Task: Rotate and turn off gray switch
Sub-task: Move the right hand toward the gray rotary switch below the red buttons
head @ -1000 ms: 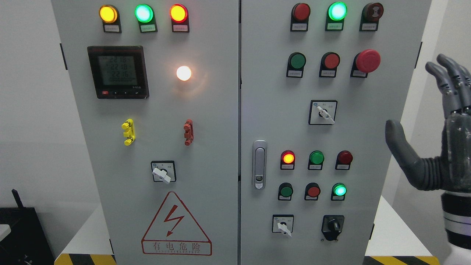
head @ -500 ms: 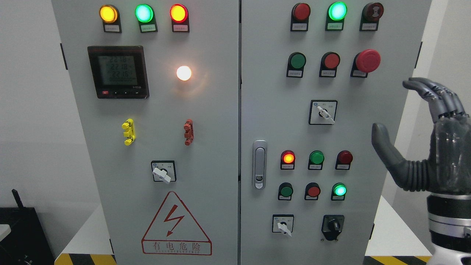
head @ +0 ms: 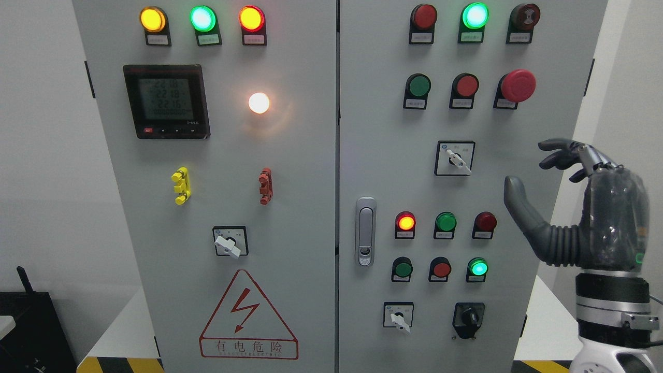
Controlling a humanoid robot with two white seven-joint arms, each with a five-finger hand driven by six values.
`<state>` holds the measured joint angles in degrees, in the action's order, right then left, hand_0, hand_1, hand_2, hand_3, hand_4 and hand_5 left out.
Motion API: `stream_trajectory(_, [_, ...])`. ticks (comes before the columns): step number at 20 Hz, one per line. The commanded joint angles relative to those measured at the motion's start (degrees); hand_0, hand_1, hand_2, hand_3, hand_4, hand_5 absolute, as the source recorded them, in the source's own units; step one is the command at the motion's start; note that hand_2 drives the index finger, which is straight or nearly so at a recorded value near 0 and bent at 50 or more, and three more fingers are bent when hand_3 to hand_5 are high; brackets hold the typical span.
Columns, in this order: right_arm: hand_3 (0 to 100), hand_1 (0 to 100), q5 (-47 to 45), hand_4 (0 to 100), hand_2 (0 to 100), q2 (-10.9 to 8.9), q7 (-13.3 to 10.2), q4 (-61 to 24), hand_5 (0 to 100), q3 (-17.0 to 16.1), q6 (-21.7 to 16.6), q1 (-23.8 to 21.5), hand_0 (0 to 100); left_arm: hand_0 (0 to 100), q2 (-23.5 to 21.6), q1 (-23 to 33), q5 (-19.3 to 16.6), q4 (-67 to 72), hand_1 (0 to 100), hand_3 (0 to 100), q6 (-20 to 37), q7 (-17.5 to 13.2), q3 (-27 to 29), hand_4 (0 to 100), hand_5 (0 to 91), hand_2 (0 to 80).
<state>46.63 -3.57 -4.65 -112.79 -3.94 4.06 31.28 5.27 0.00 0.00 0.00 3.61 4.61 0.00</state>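
Here, right robot hand (head: pixel 575 207) raised at the cabinet's (head: pixel 311 207) three o'clock edge: dark, jointed, thumb spread wide, fingers (head: pixel 557 155) loosely curled, holding nothing, touching nothing. At its ten o'clock, well apart: gray switch (head: pixel 455 158), square plate, pale lever tilted toward five o'clock.

Cabinet (head: pixel 311 155), two doors side by side. Left door: meter (head: pixel 166 101) upper left, rotary switch (head: pixel 230 241) below it, warning triangle (head: pixel 248 316) lowest. Right door: latch (head: pixel 365 231) at its left edge, upper rotary switch (head: pixel 455 158) mid-door — two more switches along the bottom. Right robot hand (head: pixel 575 207) at the cabinet's right edge, apart from all controls.
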Motion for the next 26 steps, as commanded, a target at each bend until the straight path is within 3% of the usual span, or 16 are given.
stream_trajectory(1, [88, 45, 0.1, 90, 43, 2.52, 0.0, 2.8, 100, 3.8, 3.3, 1.2, 24, 12, 0.0, -0.5, 1.1, -1.5, 39, 0, 0.2, 0.0, 0.4, 0, 0.0, 0.0])
stream_trajectory(5, [89, 45, 0.0, 91, 46, 4.54, 0.0, 3.3, 100, 5.5, 5.7, 1.5, 22, 12, 0.0, -0.5, 1.1, -1.5, 39, 0, 0.3, 0.0, 0.4, 0, 0.0, 0.0])
stream_trajectory(12, [90, 46, 0.0, 92, 51, 6.12, -0.1, 5.0, 100, 6.3, 6.9, 2.3, 14, 12, 0.0, -0.5, 1.1, -1.5, 39, 0, 0.2, 0.0, 0.4, 0, 0.0, 0.0])
stream_trajectory(26, [94, 46, 0.1, 93, 53, 6.74, -0.4, 6.5, 100, 7.1, 11.1, 4.1, 13, 12, 0.0, -0.5, 1.1, -1.5, 39, 0, 0.3, 0.0, 0.4, 0, 0.0, 0.0])
